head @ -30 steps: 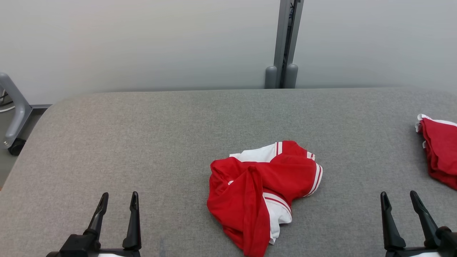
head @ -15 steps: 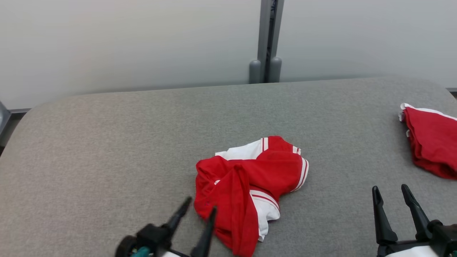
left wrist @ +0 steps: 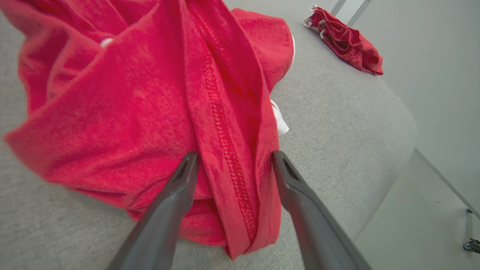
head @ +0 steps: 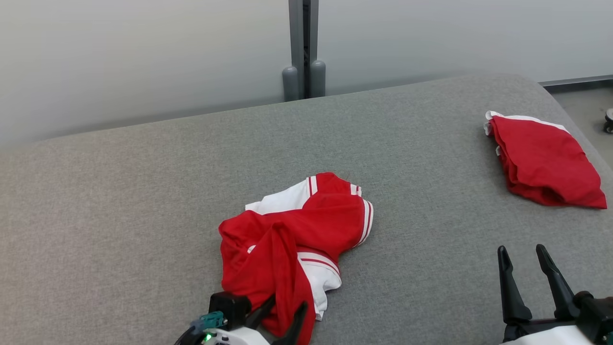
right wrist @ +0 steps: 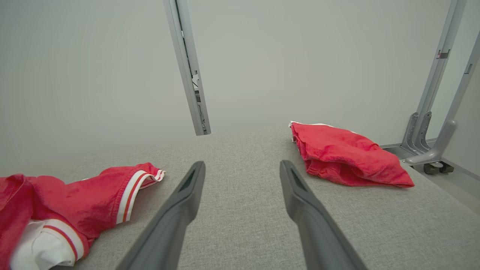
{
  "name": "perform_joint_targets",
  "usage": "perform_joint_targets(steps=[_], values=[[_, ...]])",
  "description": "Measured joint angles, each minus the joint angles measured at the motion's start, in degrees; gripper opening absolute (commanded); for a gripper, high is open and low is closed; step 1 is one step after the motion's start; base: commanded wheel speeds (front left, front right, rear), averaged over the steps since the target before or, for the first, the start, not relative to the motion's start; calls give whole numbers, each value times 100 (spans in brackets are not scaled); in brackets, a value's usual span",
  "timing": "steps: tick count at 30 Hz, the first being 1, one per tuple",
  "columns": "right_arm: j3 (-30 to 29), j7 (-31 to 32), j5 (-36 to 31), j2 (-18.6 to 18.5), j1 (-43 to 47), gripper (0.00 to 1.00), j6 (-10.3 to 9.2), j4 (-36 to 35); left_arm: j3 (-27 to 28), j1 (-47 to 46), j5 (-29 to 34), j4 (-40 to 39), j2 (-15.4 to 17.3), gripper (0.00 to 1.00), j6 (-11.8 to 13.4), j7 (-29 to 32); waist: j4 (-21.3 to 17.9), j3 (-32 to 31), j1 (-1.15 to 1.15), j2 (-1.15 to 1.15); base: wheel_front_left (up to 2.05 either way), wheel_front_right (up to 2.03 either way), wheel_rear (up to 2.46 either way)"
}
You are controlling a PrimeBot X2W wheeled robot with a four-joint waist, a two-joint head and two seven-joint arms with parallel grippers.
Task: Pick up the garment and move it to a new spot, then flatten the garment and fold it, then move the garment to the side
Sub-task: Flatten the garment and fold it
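Garment [head: 292, 230] lies on open table [head: 143, 191], left hand [head: 288, 302] spread astride its edge.

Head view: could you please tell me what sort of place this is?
Probably a robot test lab: a grey fabric-covered table, pale partition walls, a grey metal post and a crumpled red-and-white garment.

Left claw [head: 287, 309] is spread wide, dark fingers angled forward and slightly right from a pale wrist. Right claw [head: 521, 249], well to its right, is likewise spread wide, fingers pointing forward.
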Motion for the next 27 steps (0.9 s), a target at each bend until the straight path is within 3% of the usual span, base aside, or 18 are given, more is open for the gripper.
perform_joint_targets(steps=[1,2,4,9,13,18,27], values=[[-4,0,11,0,-3,100,0,9,-24,-20,-113,80,0,100,8,-5,-27,3,0,0,0,0,0],[1,1,11,1,-14,100,0,14,-64,-26,-226,165,2,78,8,16,-46,3,0,0,0,0,0],[-2,1,18,1,-51,100,0,14,-148,-36,-475,323,-1,0,11,55,-63,-5,0,0,0,0,0],[21,1,27,1,-65,100,0,21,-299,-286,-598,647,4,0,112,-45,-58,-2,0,0,0,0,0],[15,1,27,1,-80,100,0,15,-246,-498,-985,334,-1,0,86,-224,-41,1,0,0,0,0,0],[-31,1,26,1,-76,100,0,14,350,-895,-1312,-660,85,0,237,-382,11,-28,0,0,0,0,0],[48,0,63,2,-87,100,0,37,1005,-1486,-1626,-2468,646,0,535,207,69,-47,0,0,0,0,0]])
